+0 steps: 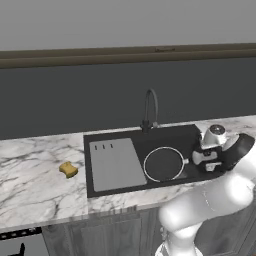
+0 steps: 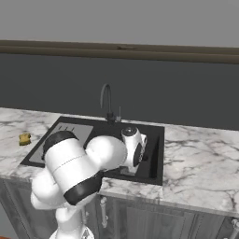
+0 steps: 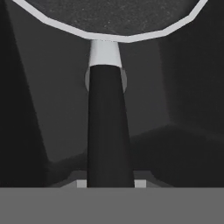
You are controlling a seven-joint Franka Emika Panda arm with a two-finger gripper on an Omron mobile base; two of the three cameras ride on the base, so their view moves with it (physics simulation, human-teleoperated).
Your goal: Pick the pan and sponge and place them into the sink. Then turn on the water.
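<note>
Black pan (image 1: 163, 164): seen inside the sink (image 1: 100, 186), to the right of the grey drainboard (image 1: 116, 164); from the side it cannot be told whether it rests on the basin floor or is held just above it.
Handle: seen in the hand view running straight up from between the two pale tips to the pan's rim.
Jaws (image 1: 196, 160): set either side of the handle; whether they are clamped on it or parted cannot be told.
Sponge (image 1: 68, 169): yellow, on the marble table, well to the left of the sink, not yet picked.
Faucet (image 1: 150, 109): arched over the back rim; no water is seen.
Risk: if the pan is let go while tilted, it could rock; if the hand is lifted carelessly, the handle could be snagged and the pan dragged.
</note>
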